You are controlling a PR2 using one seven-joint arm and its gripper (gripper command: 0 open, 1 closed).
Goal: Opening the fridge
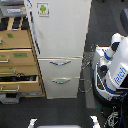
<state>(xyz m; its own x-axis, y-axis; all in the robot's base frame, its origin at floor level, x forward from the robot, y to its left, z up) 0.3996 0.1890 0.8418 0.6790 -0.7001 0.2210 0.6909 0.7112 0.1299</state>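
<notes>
At the left of the frame we see a wooden drawer cabinet [17, 62], its drawers pulled out by different amounts; the top one carries a small green item, and one of the lower ones is open on dark contents that we cannot make out. Above it, in the upper left corner, lies some clutter too blurred to name.

Just beside the cabinet, in the centre of the frame, stands the fridge [60, 45], tall and white. Its large upper door appears shut and bears a green-and-white sticker [43, 9] near the top. Below the door are two drawers, each with a curved silver handle: the upper handle [60, 63] and the lower handle [61, 81].

At the right edge we see another robot [114, 67], white with blue trim, standing on the dark floor [60, 112] near the fridge but apart from it. We see no gripper anywhere in this view, so we cannot tell how its fingers stand.
</notes>
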